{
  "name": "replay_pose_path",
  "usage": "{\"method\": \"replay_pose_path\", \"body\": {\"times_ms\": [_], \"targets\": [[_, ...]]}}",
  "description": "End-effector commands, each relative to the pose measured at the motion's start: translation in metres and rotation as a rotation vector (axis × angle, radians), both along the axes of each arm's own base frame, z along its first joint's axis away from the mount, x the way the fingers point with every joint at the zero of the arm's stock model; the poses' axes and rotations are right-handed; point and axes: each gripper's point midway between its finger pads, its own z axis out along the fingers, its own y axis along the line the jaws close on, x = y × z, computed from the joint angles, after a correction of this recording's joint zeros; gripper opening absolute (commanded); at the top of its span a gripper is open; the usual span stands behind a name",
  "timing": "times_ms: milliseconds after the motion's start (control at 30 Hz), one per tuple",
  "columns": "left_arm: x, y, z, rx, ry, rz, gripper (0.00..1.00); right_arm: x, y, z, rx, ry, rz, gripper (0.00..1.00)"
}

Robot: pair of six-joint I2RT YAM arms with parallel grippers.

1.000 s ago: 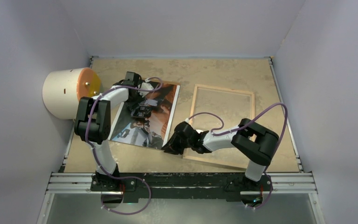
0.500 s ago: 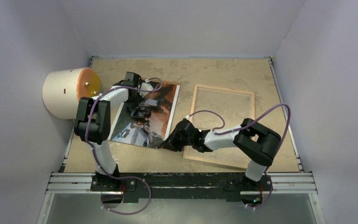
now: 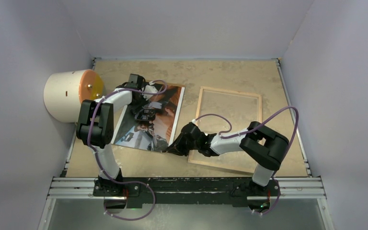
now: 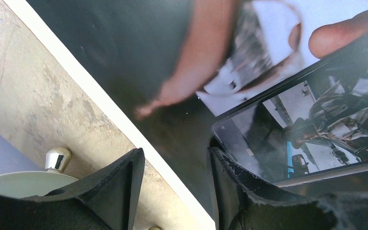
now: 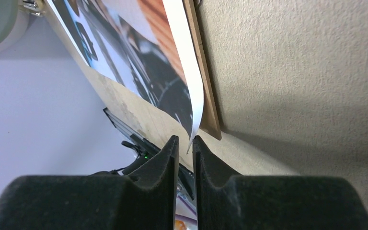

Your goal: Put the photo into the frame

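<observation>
The photo [image 3: 155, 127] lies face up left of centre, a dark print with orange and grey tones. It also shows in the left wrist view [image 4: 172, 57] and the right wrist view [image 5: 139, 57]. The frame [image 3: 231, 91] lies to its right, wood-brown back up. My left gripper [image 3: 141, 91] is open and astride the photo's far left edge [image 4: 175, 158], one finger over the table and one over the print. My right gripper [image 3: 168, 149] is at the photo's near right corner. Its jaws stand a narrow slit apart [image 5: 185, 139], and the lifted, curled corner tip sits at their mouth.
A brown backing board [image 5: 203, 76] lies under the photo and sticks out past its edge. A white cylinder with an orange face and a metal knob [image 3: 72, 95] stands against the left wall, close to my left gripper [image 4: 57, 158]. Grey walls enclose the table.
My right gripper has barely moved and is still at the photo's near right corner. The left arm, the photo and the frame have not moved.
</observation>
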Motion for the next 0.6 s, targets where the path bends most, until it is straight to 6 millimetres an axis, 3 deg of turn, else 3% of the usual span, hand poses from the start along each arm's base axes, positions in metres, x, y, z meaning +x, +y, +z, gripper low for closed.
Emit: {"method": "replay_pose_path", "body": {"times_ms": [0, 200, 267, 333, 467, 567], "targets": [[-0.026, 0.005, -0.016, 0.020, 0.098, -0.006, 0.53, 0.003, 0.001, 0.002, 0.015, 0.003, -0.015, 0.18], [-0.026, 0.004, -0.012, 0.017, 0.101, -0.009, 0.53, 0.000, 0.000, -0.003, 0.012, 0.022, -0.011, 0.07], [-0.025, 0.003, -0.007, 0.012, 0.103, -0.012, 0.53, 0.001, 0.000, 0.001, 0.017, 0.017, -0.011, 0.00], [-0.023, 0.001, 0.001, 0.004, 0.098, -0.014, 0.53, 0.003, -0.001, 0.008, 0.014, -0.006, -0.013, 0.00], [-0.012, 0.000, 0.031, -0.007, 0.081, -0.001, 0.56, 0.021, -0.004, 0.045, -0.032, -0.152, 0.001, 0.00], [0.010, 0.001, 0.075, -0.035, -0.001, 0.031, 0.62, 0.039, -0.019, 0.081, -0.131, -0.308, 0.006, 0.00]]}}
